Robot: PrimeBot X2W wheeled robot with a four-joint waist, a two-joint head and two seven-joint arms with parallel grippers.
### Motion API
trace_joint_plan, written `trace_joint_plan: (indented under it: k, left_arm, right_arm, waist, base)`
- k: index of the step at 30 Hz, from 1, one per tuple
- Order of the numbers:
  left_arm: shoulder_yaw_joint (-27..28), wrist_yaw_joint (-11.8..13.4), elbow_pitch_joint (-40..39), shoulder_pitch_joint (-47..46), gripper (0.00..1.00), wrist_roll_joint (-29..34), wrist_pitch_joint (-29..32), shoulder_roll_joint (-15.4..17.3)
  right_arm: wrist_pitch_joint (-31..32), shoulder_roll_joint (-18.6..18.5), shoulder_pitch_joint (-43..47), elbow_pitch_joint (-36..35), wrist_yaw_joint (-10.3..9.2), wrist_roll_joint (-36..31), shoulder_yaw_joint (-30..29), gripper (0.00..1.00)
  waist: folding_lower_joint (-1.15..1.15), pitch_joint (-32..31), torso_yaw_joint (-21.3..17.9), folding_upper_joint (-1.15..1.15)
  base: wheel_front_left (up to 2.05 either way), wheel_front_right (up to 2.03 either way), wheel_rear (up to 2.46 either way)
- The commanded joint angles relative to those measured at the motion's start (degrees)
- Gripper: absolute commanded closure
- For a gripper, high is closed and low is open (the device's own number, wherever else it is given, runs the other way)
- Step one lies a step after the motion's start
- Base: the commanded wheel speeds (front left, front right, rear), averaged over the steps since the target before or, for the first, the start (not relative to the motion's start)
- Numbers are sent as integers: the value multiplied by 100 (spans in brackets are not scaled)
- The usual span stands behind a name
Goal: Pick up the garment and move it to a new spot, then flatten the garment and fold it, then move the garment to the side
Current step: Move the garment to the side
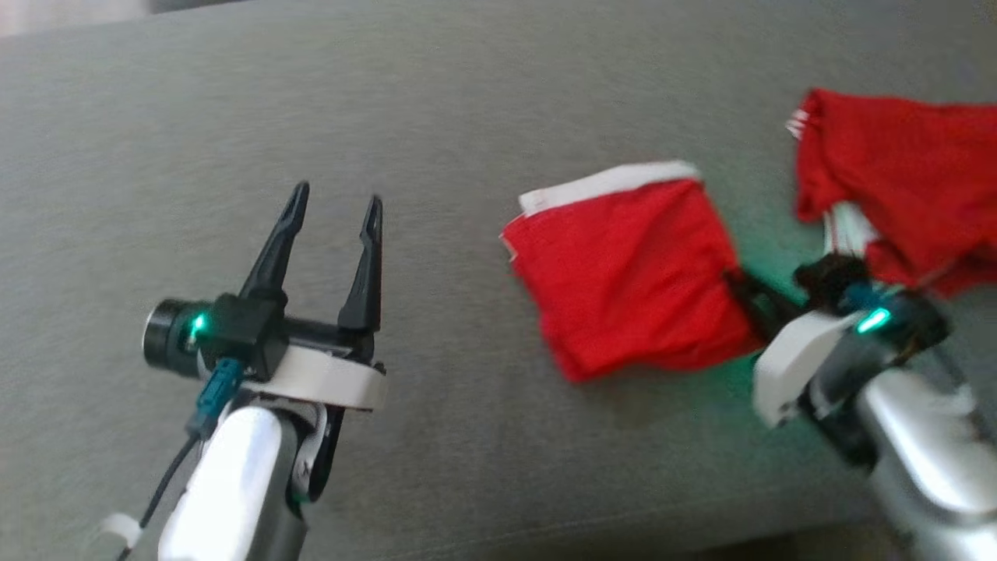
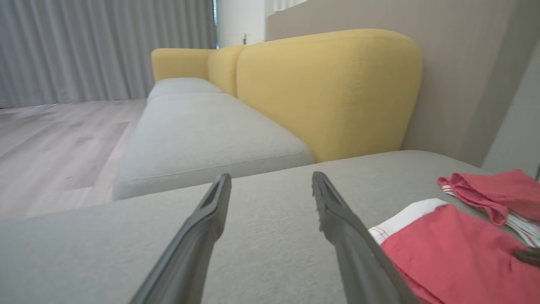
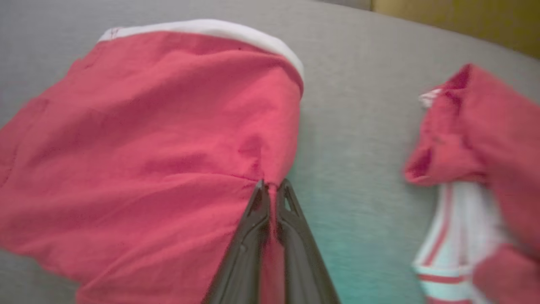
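R hand [image 3: 272, 184] pinching creased red garment [image 3: 147, 126], L hand [image 1: 336, 196] spread, grey woven cushion [image 1: 467, 93]

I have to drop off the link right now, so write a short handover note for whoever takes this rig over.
Left gripper: open, empty, over the grey cushion.
Right gripper: shut on the right edge of the red garment.
That garment lies on the cushion folded into a rough square, white band at the far edge. A second red piece lies crumpled to its right.
Done: folding, by the look of it.
Left: move it to the side.
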Motion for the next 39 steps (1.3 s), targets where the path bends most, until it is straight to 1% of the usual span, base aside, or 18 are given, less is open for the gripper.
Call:
trace_joint_plan:
  k: [1, 4, 7, 13, 17, 19, 21, 22, 23, 25, 29, 32, 33, 34, 35, 36, 37, 39]
  left_arm:
    - [185, -11, -196, -270, 0, 52, -37, 96]
    - [144, -42, -204, -387, 0, 77, -23, 119]
    - [143, -48, -202, -469, 0, 93, -19, 159]
    - [76, -65, -199, -601, 0, 110, -14, 159]
    - [48, -76, -196, -691, 0, 118, -18, 166]
    - [41, -81, -195, -727, 0, 115, -20, 171]
    - [32, -86, -190, -763, 0, 113, -22, 172]
    - [32, -86, -190, -763, 0, 113, -22, 172]
    - [10, -96, -186, -807, 0, 112, -24, 166]
    - [-3, -105, -185, -831, 0, 112, -25, 162]
    - [-41, -128, -174, -921, 0, 112, -28, 159]
    - [-35, -120, -171, -947, 0, 105, -30, 175]
    - [-32, -118, -167, -953, 0, 101, -30, 182]
    - [-27, -115, -162, -957, 0, 96, -31, 190]
    - [-22, -112, -157, -960, 0, 90, -31, 196]
    - [-20, -110, -151, -964, 0, 84, -32, 201]
    - [-20, -111, -143, -969, 0, 77, -32, 204]
    - [-21, -117, -123, -980, 0, 58, -33, 208]
  right_arm:
    - [15, -233, -286, -272, 37, 3, -10, 100]
    - [127, -721, -522, -487, 37, -21, -161, 100]
    - [208, -1094, -740, -712, 37, -62, -520, 100]
    - [506, -1583, -958, -863, 37, -22, -1220, 100]
    - [695, -1836, -916, -734, 37, 62, -1598, 100]
    - [703, -1853, -925, -592, 37, 112, -1720, 100]
    - [720, -1762, -947, -364, 37, 125, -1812, 100]
    - [720, -1762, -947, -364, 37, 125, -1812, 100]
    - [631, -1635, -984, -125, 37, 141, -1846, 100]
    - [601, -1583, -1000, 8, 37, 122, -1842, 100]
    - [246, -1307, -1155, 501, 37, -38, -2014, 100]
    - [-244, -1115, -1326, 821, 37, -364, -2258, 100]
    - [-408, -1039, -1380, 930, 37, -513, -2365, 89]
    - [-532, -943, -1427, 1046, 37, -642, -2466, 75]
    - [-667, -875, -1473, 1139, 37, -819, -2547, 55]
    - [-771, -786, -1516, 1245, 37, -946, -2656, 4]
    - [-843, -714, -1551, 1361, 37, -1076, -2765, 0]
    - [-1019, -581, -1610, 1536, 37, -1264, -2947, 0]
  waist:
    - [0, 321, -354, 0]
    - [0, 489, -477, 0]
    - [0, 618, -578, 0]
    - [0, 813, -606, 0]
    - [0, 923, -593, 0]
    - [0, 974, -594, 0]
    - [0, 1025, -596, 0]
    - [0, 1025, -596, 0]
    - [0, 1078, -581, 0]
    - [0, 1103, -569, 0]
    - [0, 1190, -524, 0]
    - [0, 1249, -516, 0]
    - [0, 1262, -517, 0]
    - [0, 1269, -523, 0]
    - [0, 1280, -530, 0]
    - [0, 1287, -535, 0]
    - [0, 1290, -537, 0]
    - [0, 1282, -534, 0]
  base:
    - [0, 0, 0]
    - [0, 0, 0]
    - [0, 0, 0]
    - [0, 0, 0]
    - [0, 0, 0]
    - [0, 0, 0]
    - [0, 0, 0]
    - [0, 0, 0]
    - [0, 0, 0]
    - [0, 0, 0]
    - [0, 0, 0]
    - [0, 0, 0]
    - [0, 0, 0]
    - [0, 0, 0]
    - [0, 0, 0]
    - [0, 0, 0]
    - [0, 0, 0]
    - [0, 0, 0]
